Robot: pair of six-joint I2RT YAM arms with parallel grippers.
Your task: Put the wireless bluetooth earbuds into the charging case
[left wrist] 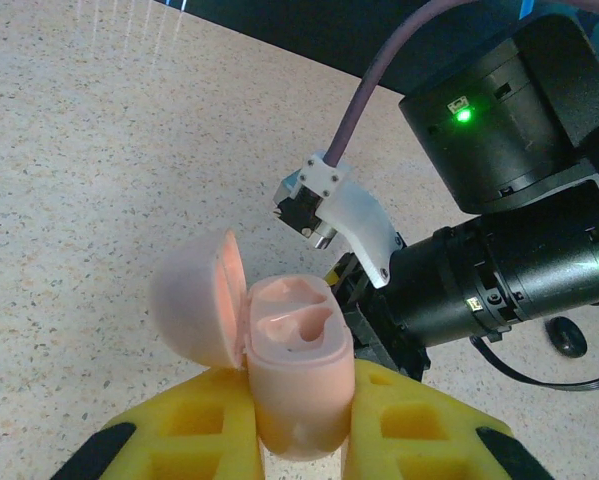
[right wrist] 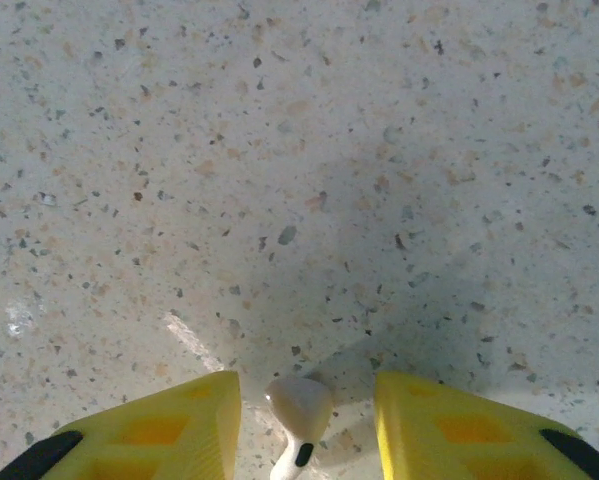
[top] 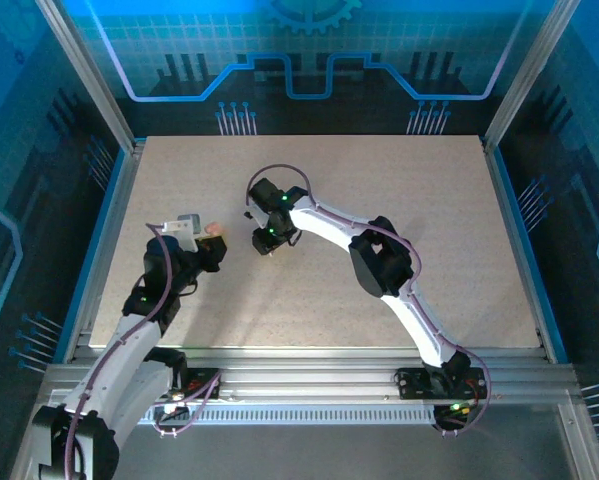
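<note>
My left gripper (left wrist: 299, 405) is shut on the charging case (left wrist: 299, 375), a pale pink case held upright between the yellow fingers. Its lid (left wrist: 194, 300) hangs open to the left and the nearer well looks hollow. In the top view the case (top: 213, 229) shows at the left gripper (top: 211, 243). One pale earbud (right wrist: 300, 404) lies on the table between the yellow fingers of my right gripper (right wrist: 307, 392). That gripper stands open, with a gap on each side of the earbud. In the top view the right gripper (top: 267, 243) points down just right of the case.
The right arm's black wrist (left wrist: 499, 270) stands close behind and to the right of the held case. A small black disc (left wrist: 566, 337) lies on the speckled table (top: 379, 180) past it. Metal frame rails (top: 309, 365) run along the near edge.
</note>
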